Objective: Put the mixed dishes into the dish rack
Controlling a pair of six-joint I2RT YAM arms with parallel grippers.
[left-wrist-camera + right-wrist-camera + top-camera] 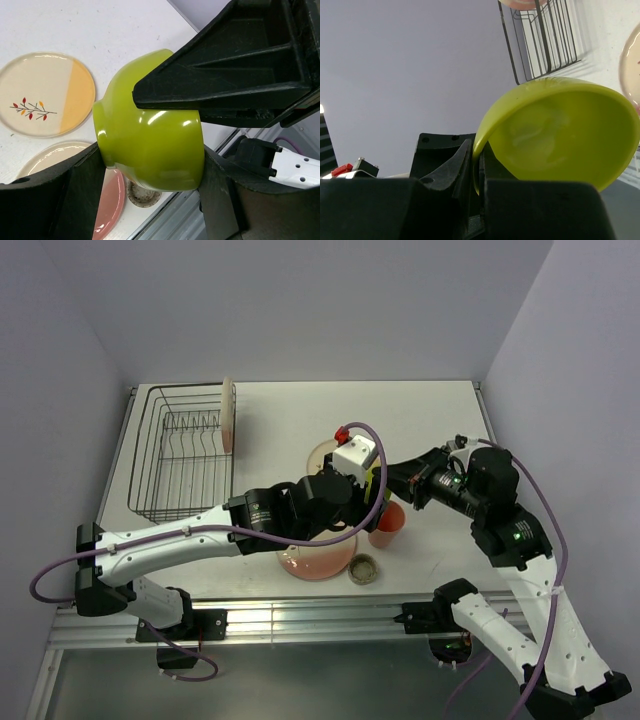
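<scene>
The lime-green bowl (pixel 150 145) hangs on its side in mid-air above the table's middle, a sliver of it showing in the top view (pixel 374 486). My right gripper (pixel 481 165) is shut on its rim (pixel 392 481). My left gripper (pixel 151 148) spans the bowl's outside, fingers touching foot and rim (pixel 362 472). The black dish rack (pixel 180 455) stands back left with one plate (pixel 228 415) upright in it. On the table lie a yellow-part plate (pixel 47 95), a pink-part plate (pixel 320 558), the salmon-pink cup (pixel 388 523) and the tiny grey dish (pixel 363 568).
The rack's wires (pixel 545 40) show beyond the bowl in the right wrist view. The table's near edge with a metal rail (pixel 300 620) runs just below the grey dish. Walls close in the table at the back and on both sides.
</scene>
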